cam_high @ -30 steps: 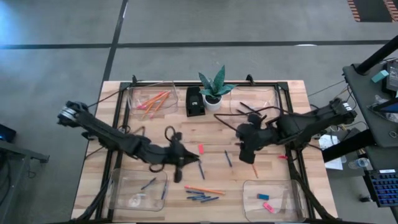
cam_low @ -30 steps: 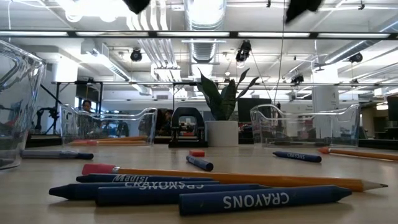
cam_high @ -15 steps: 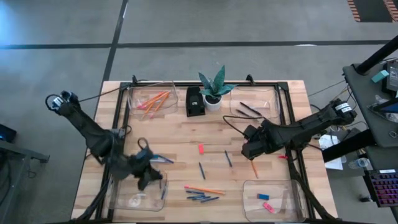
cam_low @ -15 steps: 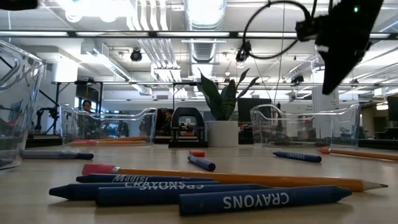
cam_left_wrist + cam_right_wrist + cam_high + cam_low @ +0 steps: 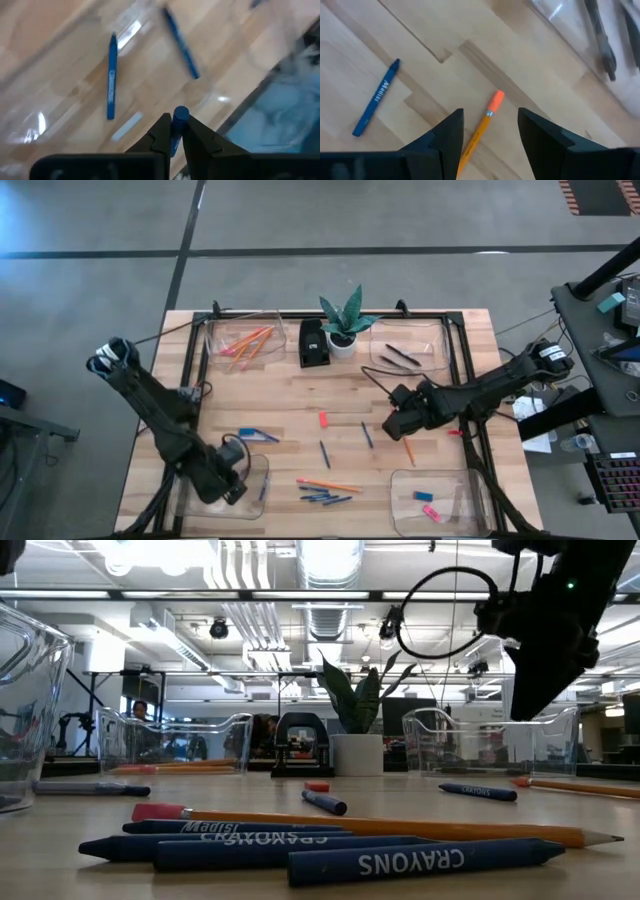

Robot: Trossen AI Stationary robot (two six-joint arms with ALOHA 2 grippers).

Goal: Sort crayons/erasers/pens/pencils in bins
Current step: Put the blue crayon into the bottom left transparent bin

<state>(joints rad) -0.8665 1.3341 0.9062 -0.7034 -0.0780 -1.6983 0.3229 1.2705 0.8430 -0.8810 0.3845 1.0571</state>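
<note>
Our left pincer [image 5: 172, 131] is clamped on a blue crayon [image 5: 178, 120], and in the high view it hangs over the near-left bin [image 5: 190, 498], the one that already holds two crayons. Judging from this, the step is the drop. To do it well, we should get the crayon fully inside the rim and low before parting the fingers, so it does not bounce off the clear wall or roll back onto the desk [image 5: 290, 405]. Laying it roughly parallel to the two inside would keep room for the rest.

Our right pincer [image 5: 487, 129] stands apart, straddling the eraser end of an orange pencil [image 5: 481, 129] on the desk, just right of the middle. For that pick, we think it best to come straight down with the fingers either side of the shaft and close near the middle, since a grip near the end may let it tilt.

Still loose on the desk are a cluster of crayons [image 5: 322, 497] by the near edge, a second pencil [image 5: 328, 485] just behind them, two single crayons [image 5: 324, 454] mid-desk, and a red eraser [image 5: 323, 419]. The far-left bin [image 5: 277, 352] holds pencils, the far-right bin [image 5: 437, 355] pens, the near-right bin [image 5: 462, 505] erasers.
</note>
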